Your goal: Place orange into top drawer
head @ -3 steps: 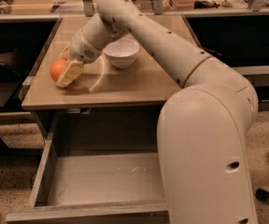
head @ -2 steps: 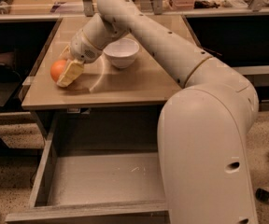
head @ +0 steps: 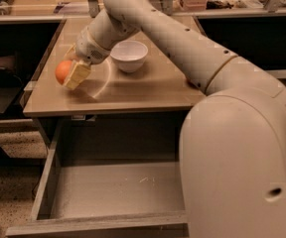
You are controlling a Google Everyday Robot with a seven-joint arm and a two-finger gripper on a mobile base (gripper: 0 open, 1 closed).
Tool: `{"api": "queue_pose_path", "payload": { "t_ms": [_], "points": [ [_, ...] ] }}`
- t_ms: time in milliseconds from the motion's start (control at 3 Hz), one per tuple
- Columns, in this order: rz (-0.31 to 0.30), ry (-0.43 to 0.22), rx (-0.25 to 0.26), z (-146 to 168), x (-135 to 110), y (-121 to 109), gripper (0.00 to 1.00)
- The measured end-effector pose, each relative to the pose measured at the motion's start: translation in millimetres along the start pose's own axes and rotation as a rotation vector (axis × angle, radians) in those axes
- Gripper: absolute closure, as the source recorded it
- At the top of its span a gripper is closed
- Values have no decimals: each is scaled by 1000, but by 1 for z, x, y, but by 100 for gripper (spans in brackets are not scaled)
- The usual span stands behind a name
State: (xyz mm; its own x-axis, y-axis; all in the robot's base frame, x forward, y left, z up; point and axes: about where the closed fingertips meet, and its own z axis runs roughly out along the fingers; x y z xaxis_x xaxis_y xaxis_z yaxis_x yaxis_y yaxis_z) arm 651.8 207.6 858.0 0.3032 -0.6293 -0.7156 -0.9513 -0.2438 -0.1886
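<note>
Camera view shows the end effector [head: 69, 74] at the left of the surface [head: 148, 90], closed on the orange [head: 61, 71], left of the white bowl [head: 129, 55]. The top drawer [head: 113, 190] stands open below. The orange is judged firm, smooth, fairly light and prone to rolling. Grip across its widest diameter.

Left of bowl [head: 128, 55], gripper [head: 69, 75] around orange [head: 61, 71]

No readable text anywhere
</note>
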Motion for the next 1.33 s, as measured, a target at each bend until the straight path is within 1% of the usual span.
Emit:
{"api": "queue_pose_path", "payload": {
  "t_ms": [333, 667, 1000, 1333],
  "points": [
    [5, 29, 90, -35, -15, 26, 100],
    [50, 47, 174, -62, -23, 67, 100],
    [124, 58, 208, -70, -14, 117, 100],
    [145, 85, 180, -60, 3, 134, 100]
  ]
}}
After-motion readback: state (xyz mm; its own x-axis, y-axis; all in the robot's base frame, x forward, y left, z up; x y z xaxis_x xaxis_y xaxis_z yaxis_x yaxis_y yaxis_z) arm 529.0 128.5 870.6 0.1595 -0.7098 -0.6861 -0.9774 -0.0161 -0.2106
